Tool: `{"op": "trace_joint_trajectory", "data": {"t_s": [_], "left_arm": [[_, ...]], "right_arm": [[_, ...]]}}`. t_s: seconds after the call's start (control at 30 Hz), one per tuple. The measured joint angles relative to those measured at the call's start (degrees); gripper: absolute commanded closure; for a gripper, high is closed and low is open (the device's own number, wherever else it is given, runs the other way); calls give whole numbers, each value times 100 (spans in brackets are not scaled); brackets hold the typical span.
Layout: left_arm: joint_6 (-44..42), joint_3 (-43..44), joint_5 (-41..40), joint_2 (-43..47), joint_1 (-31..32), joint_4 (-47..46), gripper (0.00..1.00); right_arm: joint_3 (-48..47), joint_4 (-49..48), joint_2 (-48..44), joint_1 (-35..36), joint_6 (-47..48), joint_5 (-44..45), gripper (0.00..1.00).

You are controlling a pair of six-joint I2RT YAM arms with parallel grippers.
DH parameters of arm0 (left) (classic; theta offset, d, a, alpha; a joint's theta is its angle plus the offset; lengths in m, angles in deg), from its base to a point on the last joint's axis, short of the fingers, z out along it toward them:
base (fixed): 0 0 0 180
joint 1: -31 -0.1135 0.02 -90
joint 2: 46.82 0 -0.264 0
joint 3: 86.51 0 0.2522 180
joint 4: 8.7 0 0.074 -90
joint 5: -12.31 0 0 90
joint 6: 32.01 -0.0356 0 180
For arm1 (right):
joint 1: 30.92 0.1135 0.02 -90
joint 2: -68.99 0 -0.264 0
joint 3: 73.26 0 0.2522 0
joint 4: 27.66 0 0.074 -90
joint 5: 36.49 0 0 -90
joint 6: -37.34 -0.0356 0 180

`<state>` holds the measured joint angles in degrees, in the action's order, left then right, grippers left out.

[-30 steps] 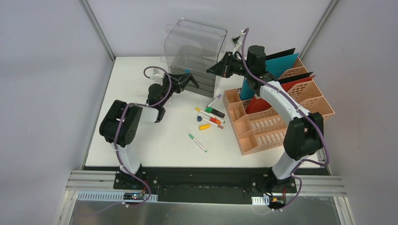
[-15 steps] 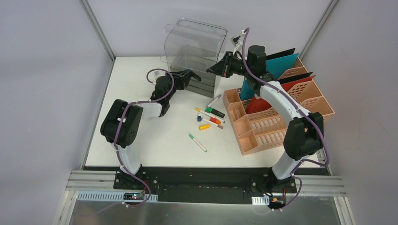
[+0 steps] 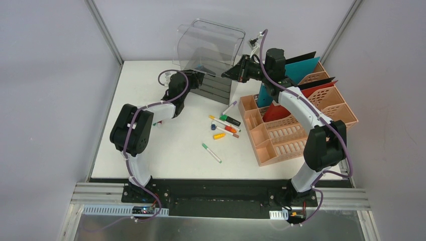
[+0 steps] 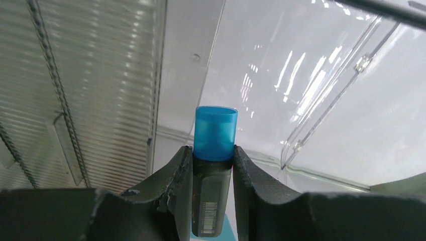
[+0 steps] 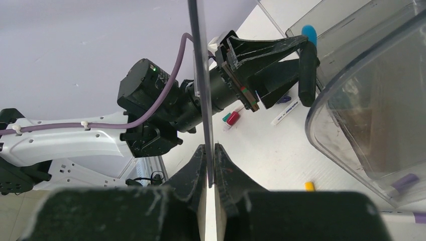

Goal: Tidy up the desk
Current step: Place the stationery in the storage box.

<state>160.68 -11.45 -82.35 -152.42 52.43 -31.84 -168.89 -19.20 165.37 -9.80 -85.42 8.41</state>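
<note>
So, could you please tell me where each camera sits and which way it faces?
Top external: above and behind the bases, looking down on the desk; both arms show.
Left wrist: looks along the left pincer at the clear box.
Right wrist: looks past the right pincer at the left arm.
Both wrist views share the blue-capped marker.

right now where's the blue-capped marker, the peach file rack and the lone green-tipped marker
blue-capped marker (image 4: 215,133), left wrist view, on its blue cap
peach file rack (image 3: 289,148), top external view, on its slotted front wall
green-tipped marker (image 3: 211,153), top external view, on the middle of its white barrel
</note>
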Motion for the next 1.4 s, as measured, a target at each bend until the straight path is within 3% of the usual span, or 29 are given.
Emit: {"op": "trace_joint_trajectory", "data": {"t_s": [0.1,0.23,0.57,1.03,1.4], "left_arm": [[11,20,-111,-101,2,-118,100],[20,42,-146,-243,2,-205,89],[-22,225,-166,-575,37,-695,45],[-402,216,-55,-560,33,-885,44],[-761,-824,96,-133,-52,-1663,45]], "right_arm": [[0,-2,0,0,0,-7,98],[0,-4,0,0,-17,-13,98],[4,-4,0,0,-22,-15,98],[22,-9,-2,-2,-20,-15,98],[24,-22,-33,-4,-20,-13,98]]}}
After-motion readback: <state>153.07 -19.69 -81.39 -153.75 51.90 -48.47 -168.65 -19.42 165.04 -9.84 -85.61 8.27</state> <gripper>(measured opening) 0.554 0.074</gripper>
